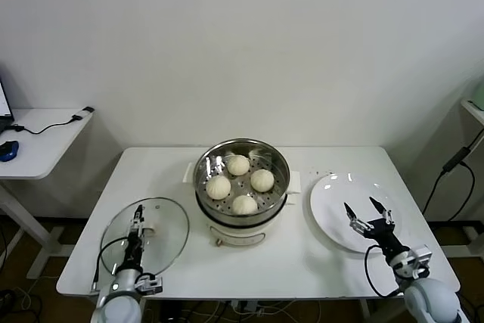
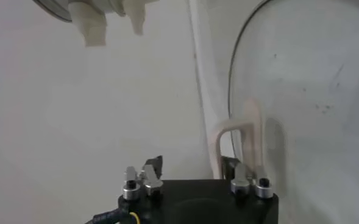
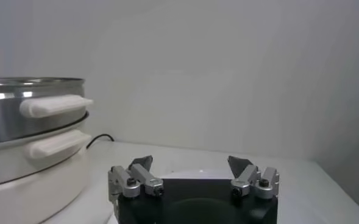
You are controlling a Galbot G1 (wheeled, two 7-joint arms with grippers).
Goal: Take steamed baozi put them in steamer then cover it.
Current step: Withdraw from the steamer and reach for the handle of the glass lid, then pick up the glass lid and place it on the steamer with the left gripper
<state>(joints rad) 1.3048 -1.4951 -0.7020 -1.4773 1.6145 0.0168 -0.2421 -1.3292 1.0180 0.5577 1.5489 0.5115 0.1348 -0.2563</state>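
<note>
Four cream-white baozi (image 1: 238, 165) (image 1: 262, 180) (image 1: 218, 187) (image 1: 244, 204) lie on the perforated tray inside the shiny steamer (image 1: 281, 166), which stands uncovered at the table's middle. The steamer also shows in the right wrist view (image 3: 33, 97). The glass cover (image 1: 166, 236) lies flat on the table to the steamer's left. My left gripper (image 1: 137, 221) hovers over the cover's centre, jaws open. In the left wrist view the cream handle (image 2: 237, 137) stands close by one finger of my left gripper (image 2: 192, 164). My right gripper (image 1: 360, 203) (image 3: 190, 163) is open and empty over the white plate (image 1: 333, 187).
The white table's front edge (image 1: 265, 293) runs just before both grippers. A side desk (image 1: 45, 141) with a blue mouse and cables stands at far left. A black cable (image 1: 454, 164) hangs at far right.
</note>
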